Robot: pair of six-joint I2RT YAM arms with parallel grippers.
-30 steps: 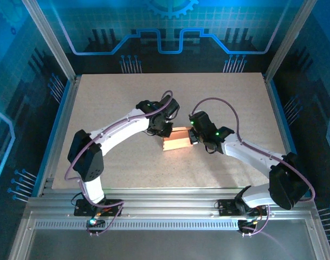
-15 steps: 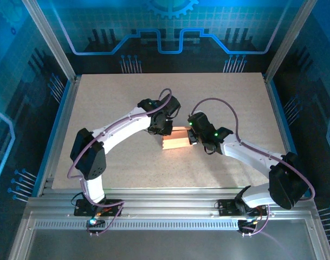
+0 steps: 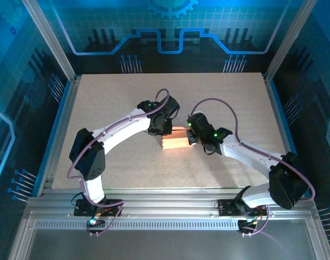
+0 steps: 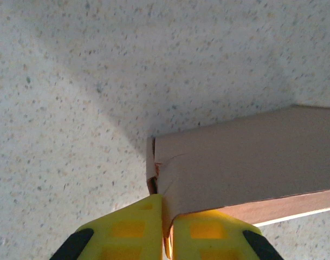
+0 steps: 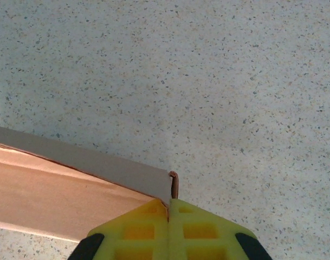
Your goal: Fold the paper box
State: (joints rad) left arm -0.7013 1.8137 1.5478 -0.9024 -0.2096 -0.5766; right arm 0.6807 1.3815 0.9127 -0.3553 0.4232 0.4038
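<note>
- Holding both end walls pinched, I judge the step in hand is squaring up the paper box (image 3: 174,142). I should pull evenly so the thin card does not tear at its creased left corner.
- Box sits near the middle of the bench (image 3: 110,97), between the two grippers.
- Left gripper (image 4: 166,216): fingers almost together, clamped on the box's left end edge.
- Right gripper (image 5: 168,212): fingers fully together on the thin right-end wall.
- Both arms reach inward, elbows out, wrists tipped down at the box ends.

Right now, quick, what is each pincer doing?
Left pincer: closed, pinching an edge of the paper box.
Right pincer: closed, pinching a corner of the paper box.
</note>
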